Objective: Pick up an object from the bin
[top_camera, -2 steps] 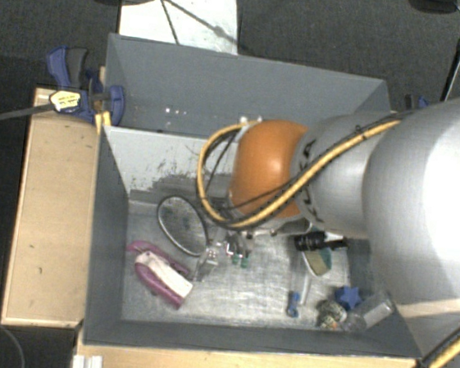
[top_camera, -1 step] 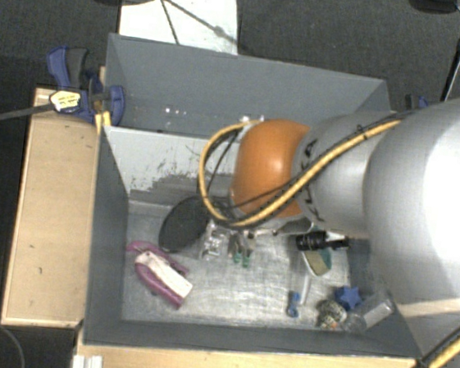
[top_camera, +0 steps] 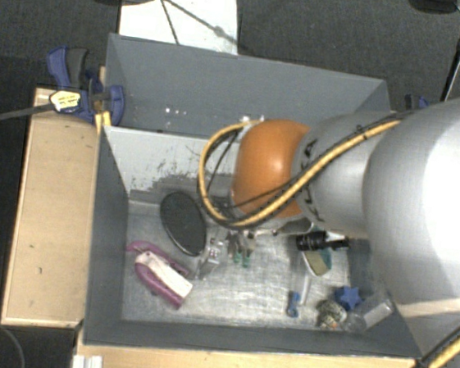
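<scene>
My gripper (top_camera: pixel 228 250) hangs under the orange wrist cover, low over the middle of the bin floor. Just to its left a dark grey oval disc (top_camera: pixel 182 221) leans against the bin's back left. A purple and white oblong thing (top_camera: pixel 160 272) lies further to the front left. A small green piece (top_camera: pixel 243 260) shows at the gripper's right side; whether it is held or lying on the floor is unclear.
To the right lie a black marker (top_camera: pixel 321 243), a pale rounded thing (top_camera: pixel 318 262) under it, a blue pen-like stick (top_camera: pixel 293 303), and a small heap with a blue piece (top_camera: pixel 348 298) and a metal bit (top_camera: pixel 331 317). The arm covers the bin's right side.
</scene>
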You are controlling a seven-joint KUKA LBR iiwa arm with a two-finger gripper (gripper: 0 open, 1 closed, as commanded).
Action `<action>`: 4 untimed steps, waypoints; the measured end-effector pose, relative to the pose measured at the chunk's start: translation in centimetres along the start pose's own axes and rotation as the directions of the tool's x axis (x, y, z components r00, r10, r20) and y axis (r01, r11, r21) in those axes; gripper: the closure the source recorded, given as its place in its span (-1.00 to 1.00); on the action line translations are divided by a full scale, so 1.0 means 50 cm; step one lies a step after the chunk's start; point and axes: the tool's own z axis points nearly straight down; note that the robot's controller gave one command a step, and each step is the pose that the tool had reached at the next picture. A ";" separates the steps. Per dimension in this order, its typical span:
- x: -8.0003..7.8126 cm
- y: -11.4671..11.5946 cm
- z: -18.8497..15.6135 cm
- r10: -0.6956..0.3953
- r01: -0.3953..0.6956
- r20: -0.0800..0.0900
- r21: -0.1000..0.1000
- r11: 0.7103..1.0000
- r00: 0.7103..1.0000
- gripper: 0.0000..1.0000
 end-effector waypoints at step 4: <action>0.050 0.150 -0.210 -0.110 0.110 0.002 0.000 0.994 0.994 -1.00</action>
